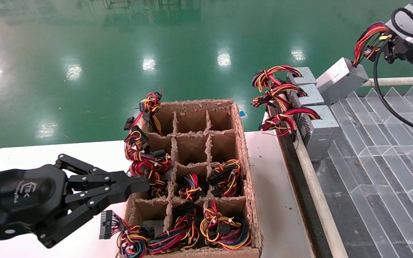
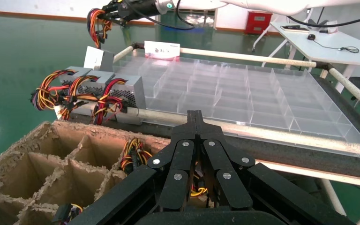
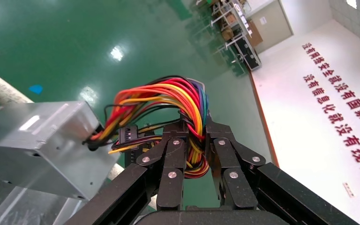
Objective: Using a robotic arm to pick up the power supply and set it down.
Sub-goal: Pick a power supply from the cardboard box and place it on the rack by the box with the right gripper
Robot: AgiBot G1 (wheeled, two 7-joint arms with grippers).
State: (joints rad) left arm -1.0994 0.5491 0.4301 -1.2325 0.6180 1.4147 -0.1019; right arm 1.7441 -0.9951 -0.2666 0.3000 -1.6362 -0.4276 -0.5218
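The power supply, a plain grey metal box, is tilted at the far corner of the clear tray, just behind three alike boxes. Its red, yellow and orange wire bundle rises to my right gripper, which is shut on the wires. In the right wrist view the wires pass between the fingers of the right gripper, and the power supply hangs beside them. I cannot tell whether its lower edge touches the tray. My left gripper is shut and empty at the cardboard box's left side.
Three grey boxes with wire bundles stand in a row along the clear tray's edge. A divided cardboard box holds several more wire bundles. A white rail separates box and tray. Green floor lies beyond.
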